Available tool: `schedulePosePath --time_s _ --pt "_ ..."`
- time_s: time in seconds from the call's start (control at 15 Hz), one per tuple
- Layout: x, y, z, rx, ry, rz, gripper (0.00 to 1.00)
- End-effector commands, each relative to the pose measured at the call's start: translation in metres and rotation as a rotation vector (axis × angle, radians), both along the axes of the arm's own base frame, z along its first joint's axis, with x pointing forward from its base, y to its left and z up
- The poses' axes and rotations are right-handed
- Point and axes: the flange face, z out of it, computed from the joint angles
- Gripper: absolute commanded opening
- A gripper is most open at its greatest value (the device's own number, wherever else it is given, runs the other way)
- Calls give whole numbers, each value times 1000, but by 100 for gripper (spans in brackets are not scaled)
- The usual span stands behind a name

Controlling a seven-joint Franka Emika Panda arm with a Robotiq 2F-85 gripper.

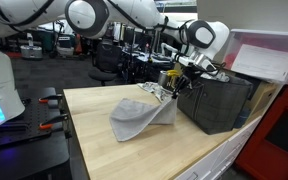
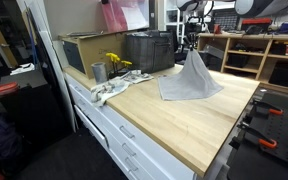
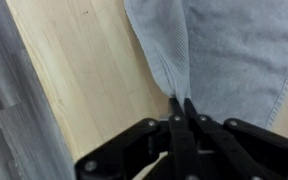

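A grey cloth lies on the light wooden table, with one corner lifted up into a peak. My gripper is shut on that raised corner and holds it above the table. In the wrist view the shut jaws pinch the cloth's edge, and the cloth hangs below them over the wood. The cloth also shows in an exterior view as a tent shape under the gripper.
A dark grey fabric bag stands right beside the gripper; it also shows in an exterior view. A cardboard box, a metal cup, a yellow object and a crumpled white rag sit at the table's far end.
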Motion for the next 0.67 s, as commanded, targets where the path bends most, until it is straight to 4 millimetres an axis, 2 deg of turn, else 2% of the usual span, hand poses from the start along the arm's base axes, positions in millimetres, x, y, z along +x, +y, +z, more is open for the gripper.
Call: schedulePosePath --time_s 0.0,0.27,0.6 --pt "4 22 22 7 11 -35 2" --pt "15 47 27 -10 12 0 2" --pt "27 75 16 -14 20 60 2"
